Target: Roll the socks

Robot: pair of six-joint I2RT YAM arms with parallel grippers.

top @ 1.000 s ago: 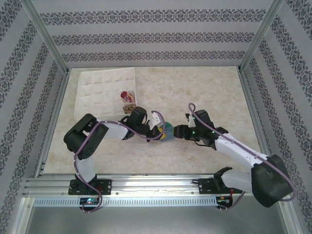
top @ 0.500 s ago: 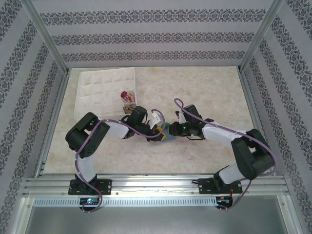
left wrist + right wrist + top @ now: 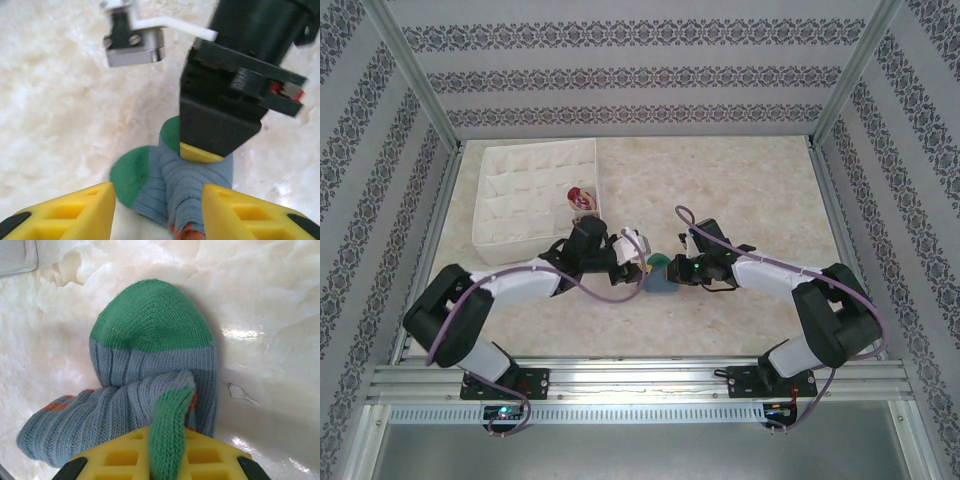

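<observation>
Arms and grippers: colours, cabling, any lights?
The left arm and right arm have white links and black joints, and a loose purple cable runs along each. The fingers are yellow with moulded square pockets. A green light glows near the right wrist.

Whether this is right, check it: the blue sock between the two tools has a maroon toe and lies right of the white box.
The toe is green, not maroon; the right wrist view shows it. The blue sock does lie between the left tool and the right tool, right of the white box.
</observation>
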